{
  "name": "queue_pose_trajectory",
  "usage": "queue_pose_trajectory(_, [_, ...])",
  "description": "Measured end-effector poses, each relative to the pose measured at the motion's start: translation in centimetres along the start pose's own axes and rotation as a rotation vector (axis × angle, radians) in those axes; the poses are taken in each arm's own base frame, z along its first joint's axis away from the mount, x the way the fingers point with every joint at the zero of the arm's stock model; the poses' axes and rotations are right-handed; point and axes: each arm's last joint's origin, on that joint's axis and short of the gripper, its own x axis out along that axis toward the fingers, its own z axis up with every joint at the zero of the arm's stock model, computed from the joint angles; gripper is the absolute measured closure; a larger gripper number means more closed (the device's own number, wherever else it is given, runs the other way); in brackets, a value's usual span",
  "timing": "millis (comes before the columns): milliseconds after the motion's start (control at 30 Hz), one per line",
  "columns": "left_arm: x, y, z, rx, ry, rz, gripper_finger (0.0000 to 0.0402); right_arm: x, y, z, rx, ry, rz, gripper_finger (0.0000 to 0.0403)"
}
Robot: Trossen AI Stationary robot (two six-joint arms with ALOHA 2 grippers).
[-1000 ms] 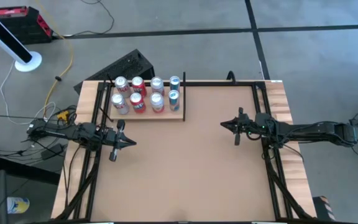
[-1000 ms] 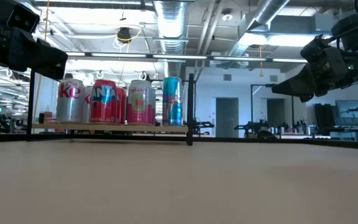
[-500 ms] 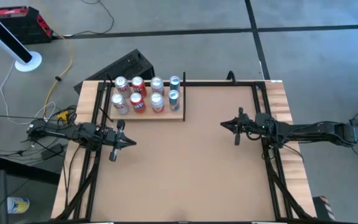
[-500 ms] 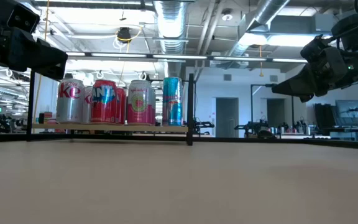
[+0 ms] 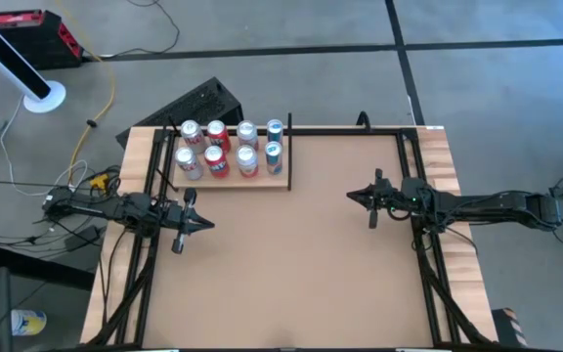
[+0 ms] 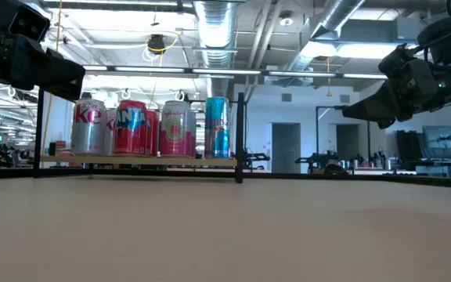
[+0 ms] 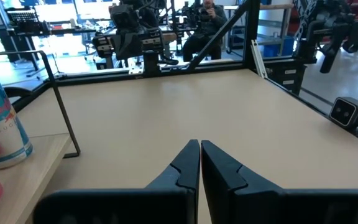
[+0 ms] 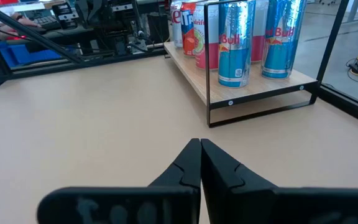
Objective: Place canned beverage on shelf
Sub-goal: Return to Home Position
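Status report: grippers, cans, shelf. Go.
Left gripper shut, empty, above table, left side. Right gripper shut, empty, above right side. Eight cans upright on shelf, two rows of four. Both grippers apart from shelf.

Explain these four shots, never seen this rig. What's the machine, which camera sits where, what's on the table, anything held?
It is a robot with two arms working at a table. The overhead picture looks straight down: the left gripper and the right gripper hang above the brown table, each on its own side, well apart. The low picture looks level across the tabletop into the room behind. The other two come from a camera on each wrist, looking forward past that arm's own fingers. In both, the fingers are shut with nothing between them, so nothing is held. On the table, on the left arm's side, stands a pale wooden shelf carrying eight upright cans in two rows of four. The two blue cans stand at the end by the thin black upright.
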Motion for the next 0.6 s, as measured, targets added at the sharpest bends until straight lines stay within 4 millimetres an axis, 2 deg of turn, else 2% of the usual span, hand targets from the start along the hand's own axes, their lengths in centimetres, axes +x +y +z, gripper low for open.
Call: queue_pose_trajectory(600, [0.0, 0.0, 0.0, 0.0, 0.0, 0.0, 0.0401, 0.0, 0.0, -0.01, 0.0, 0.0, 0.0, 0.0374])
